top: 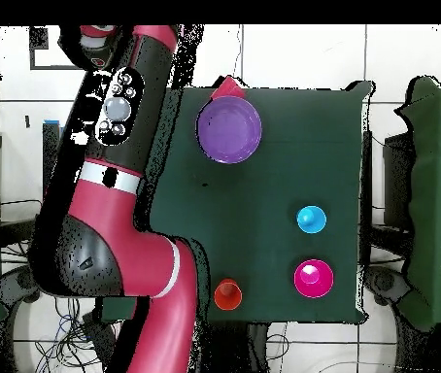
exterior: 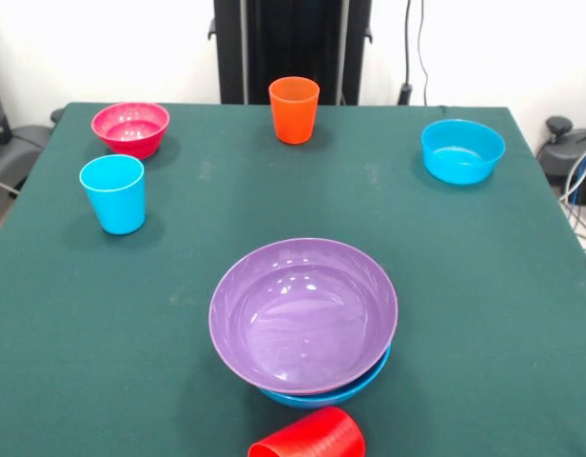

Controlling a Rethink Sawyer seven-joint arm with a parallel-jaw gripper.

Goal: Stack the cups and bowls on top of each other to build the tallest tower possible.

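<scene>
A purple bowl [exterior: 302,314] sits nested in a blue bowl [exterior: 322,392] at the table's near middle; this stack also shows in the overhead view [top: 229,129]. A red cup [exterior: 310,438] lies on its side just in front of it [top: 228,89]. An orange cup [exterior: 294,109] stands upright at the far middle [top: 227,293]. A light blue cup [exterior: 113,193] stands upright at the left [top: 311,220]. A small crimson-pink bowl [exterior: 130,128] sits at the far left [top: 314,279]. A second blue bowl [exterior: 462,150] sits at the far right. The gripper shows only in the overhead view.
The red arm [top: 118,194] is swung out past the table's side in the overhead view and hides that edge of the green cloth [exterior: 483,286]. The black pedestal [exterior: 291,43] stands behind the orange cup. Cables hang at the front view's right edge.
</scene>
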